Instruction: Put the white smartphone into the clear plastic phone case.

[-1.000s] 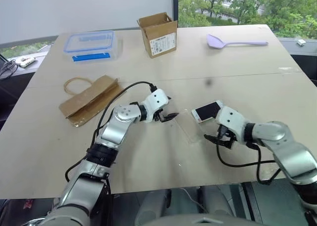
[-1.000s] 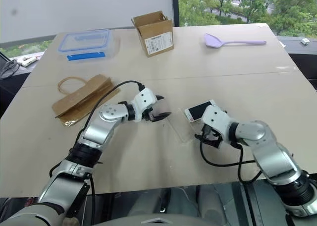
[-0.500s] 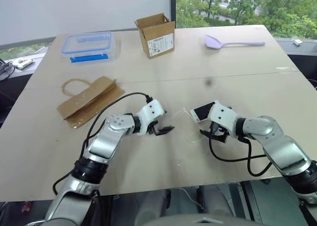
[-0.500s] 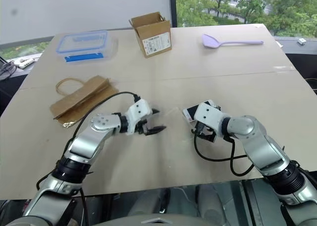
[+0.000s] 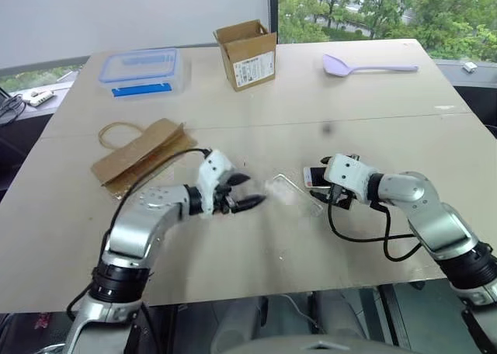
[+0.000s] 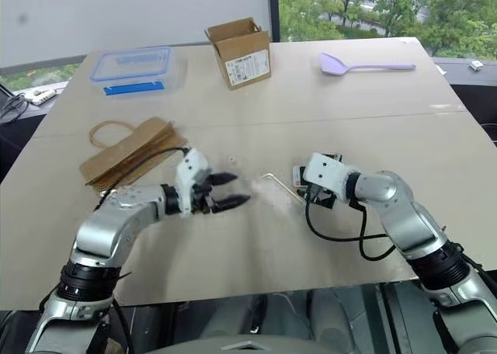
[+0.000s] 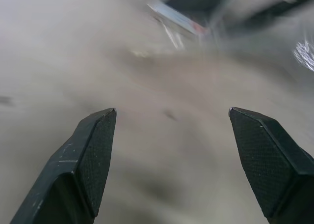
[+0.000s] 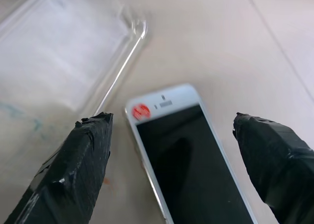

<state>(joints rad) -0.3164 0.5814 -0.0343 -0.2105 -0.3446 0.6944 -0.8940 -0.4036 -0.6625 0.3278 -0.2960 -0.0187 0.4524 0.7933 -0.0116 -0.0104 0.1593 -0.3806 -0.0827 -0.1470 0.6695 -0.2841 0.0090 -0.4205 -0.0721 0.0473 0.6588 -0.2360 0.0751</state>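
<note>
Right wrist view, white smartphone [image 8: 186, 155] between wide-spread right tool [image 8: 171, 150] fingers, unheld

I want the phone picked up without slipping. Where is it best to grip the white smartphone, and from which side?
Probably across its two long edges, from above: the white smartphone lies flat, screen up, between the open fingers of the right end effector, beside the clear plastic phone case.

The flat white smartphone with a black screen [image 8: 189, 155] runs off the bottom edge in the right wrist view. The thin clear plastic phone case [image 7: 182, 20] looks smeared and blurry in the left wrist view.
</note>
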